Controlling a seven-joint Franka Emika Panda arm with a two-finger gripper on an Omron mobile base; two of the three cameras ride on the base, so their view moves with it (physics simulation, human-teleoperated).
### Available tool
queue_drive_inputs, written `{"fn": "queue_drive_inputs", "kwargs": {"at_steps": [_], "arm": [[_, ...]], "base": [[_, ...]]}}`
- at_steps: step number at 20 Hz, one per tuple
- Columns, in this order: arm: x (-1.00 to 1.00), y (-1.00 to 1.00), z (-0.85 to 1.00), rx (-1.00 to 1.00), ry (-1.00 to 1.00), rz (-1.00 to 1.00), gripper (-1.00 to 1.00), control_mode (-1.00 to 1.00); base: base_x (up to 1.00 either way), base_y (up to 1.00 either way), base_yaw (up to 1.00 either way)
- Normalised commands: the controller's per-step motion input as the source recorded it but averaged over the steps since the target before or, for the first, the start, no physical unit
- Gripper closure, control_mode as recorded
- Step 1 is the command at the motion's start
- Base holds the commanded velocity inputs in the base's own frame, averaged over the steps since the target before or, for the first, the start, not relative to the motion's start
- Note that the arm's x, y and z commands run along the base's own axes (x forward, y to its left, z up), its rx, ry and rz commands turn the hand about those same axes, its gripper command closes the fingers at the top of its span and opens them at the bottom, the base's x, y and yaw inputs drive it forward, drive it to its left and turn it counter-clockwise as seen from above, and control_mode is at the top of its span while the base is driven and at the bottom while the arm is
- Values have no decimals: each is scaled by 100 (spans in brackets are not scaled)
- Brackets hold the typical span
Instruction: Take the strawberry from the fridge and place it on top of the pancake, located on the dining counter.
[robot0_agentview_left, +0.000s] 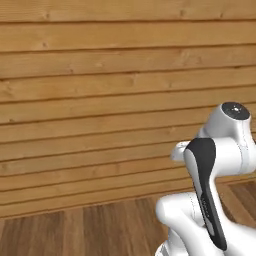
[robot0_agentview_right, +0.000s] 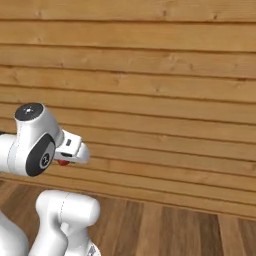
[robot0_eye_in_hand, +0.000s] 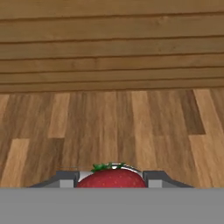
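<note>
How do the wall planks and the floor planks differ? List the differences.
The wall planks run horizontally in an even honey tone; the floor planks run away from the hand camera in mixed light and dark brown strips. The wall stands upright, the floor lies flat below the strawberry clamped in the gripper. Both are wood-grained.

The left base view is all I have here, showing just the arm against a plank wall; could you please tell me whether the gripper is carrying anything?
Observer: Yes. In the hand view the strawberry sits between the two fingertips of the gripper, which is shut on it.
Operator: Thank you. Can you see the berry from the other side as well?
Observer: Partly. In the right base view a bit of red shows just beneath the white hand.
Operator: And what lies ahead of the hand?
Observer: The hand view looks over wooden floorboards towards the plank wall.
</note>
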Motion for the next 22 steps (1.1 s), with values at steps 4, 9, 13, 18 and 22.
{"fn": "queue_drive_inputs", "kwargs": {"at_steps": [4, 9, 13, 18, 22], "arm": [[0, 0, 0, 0, 0, 0, 100, 100], [0, 0, 0, 0, 0, 0, 100, 100], [0, 0, 0, 0, 0, 0, 100, 100], [0, 0, 0, 0, 0, 0, 100, 100], [0, 0, 0, 0, 0, 0, 100, 100]], "base": [[97, 65, 54], [94, 43, 67], [88, 0, 81], [63, -3, 89], [46, -17, 96]]}}
